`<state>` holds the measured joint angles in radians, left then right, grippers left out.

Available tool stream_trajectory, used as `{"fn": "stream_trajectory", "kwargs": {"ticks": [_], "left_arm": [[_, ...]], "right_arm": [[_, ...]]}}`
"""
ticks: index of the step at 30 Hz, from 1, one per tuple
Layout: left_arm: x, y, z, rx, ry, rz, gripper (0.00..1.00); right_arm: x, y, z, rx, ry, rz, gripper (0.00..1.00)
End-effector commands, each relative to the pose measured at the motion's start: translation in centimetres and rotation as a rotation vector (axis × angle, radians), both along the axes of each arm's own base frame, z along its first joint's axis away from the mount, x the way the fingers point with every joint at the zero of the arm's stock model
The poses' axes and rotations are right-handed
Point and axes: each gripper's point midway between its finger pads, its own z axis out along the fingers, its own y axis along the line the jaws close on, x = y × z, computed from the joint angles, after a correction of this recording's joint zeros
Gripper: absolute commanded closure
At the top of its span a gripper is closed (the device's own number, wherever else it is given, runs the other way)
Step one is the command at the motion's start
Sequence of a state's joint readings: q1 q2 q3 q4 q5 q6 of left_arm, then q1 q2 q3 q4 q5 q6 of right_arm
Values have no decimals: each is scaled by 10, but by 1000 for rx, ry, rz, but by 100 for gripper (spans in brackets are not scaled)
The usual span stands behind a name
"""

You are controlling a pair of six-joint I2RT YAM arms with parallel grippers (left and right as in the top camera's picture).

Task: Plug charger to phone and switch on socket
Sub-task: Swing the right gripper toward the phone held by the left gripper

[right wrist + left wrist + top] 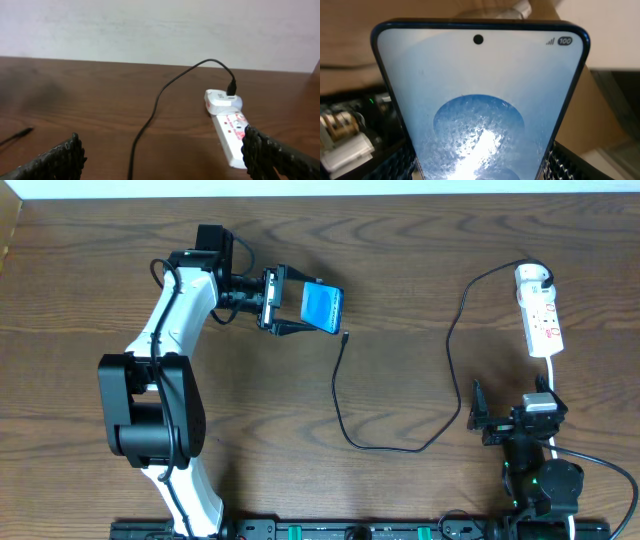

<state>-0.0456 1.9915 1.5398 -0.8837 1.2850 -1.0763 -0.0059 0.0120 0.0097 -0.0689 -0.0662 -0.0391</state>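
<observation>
we start w/ the bench [400, 260], dark wood, carrying everything. left fingers [565, 162] are clamped on the phone [322, 304] across its long edges, near the centre. the screen is tilted up and it looks lifted off the wood. right fingers [280, 155] stand wide apart w/ nothing between them, low near the base, just short of the near end of the socket [541, 320].

the socket lies lengthwise at far right. the charger's white plug head [531, 276] is already seated in its far end. whether the switch is on we can't tell.

the phone is stiff, light-ish, w/ slick glass, so it's fragile. edge grip is the right one, no pressure on the screen. in the wrist view the camera hole points away from the palm, so we reckon the port end sits back between the pads, awkward to reach.

the charger [151, 116] is a thin, limp, v. light black cable looping across mid-bench. it won't push and will only drag.

smallest is the connector tip [345, 336], flat on the wood just beside the phone's outer end, not touching it. best hold imo is the stiff moulded bit right behind the tip, pinched squarely so it doesn't twist.
</observation>
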Motion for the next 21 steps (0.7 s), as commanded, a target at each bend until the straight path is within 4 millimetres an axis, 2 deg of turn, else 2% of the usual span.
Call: {"fn": "stream_trajectory", "kwargs": {"ticks": [1,5,9,17,21], "left_arm": [[9,12,-11,142,-52,28,34],[11,17,-20,201,-54,38,34],[12,20,-23,226,-55,42,34],[13,24,-30,272,-56,49,35],[13,24,-30,272,-56,49,34]], "right_arm": [[0,6,-5,93,24,25,1],[0,20,-7,110,57,106,1],[2,28,-1,168,104,145,1],[23,50,44,203,218,269,1],[36,67,58,250,345,375,1]]}}
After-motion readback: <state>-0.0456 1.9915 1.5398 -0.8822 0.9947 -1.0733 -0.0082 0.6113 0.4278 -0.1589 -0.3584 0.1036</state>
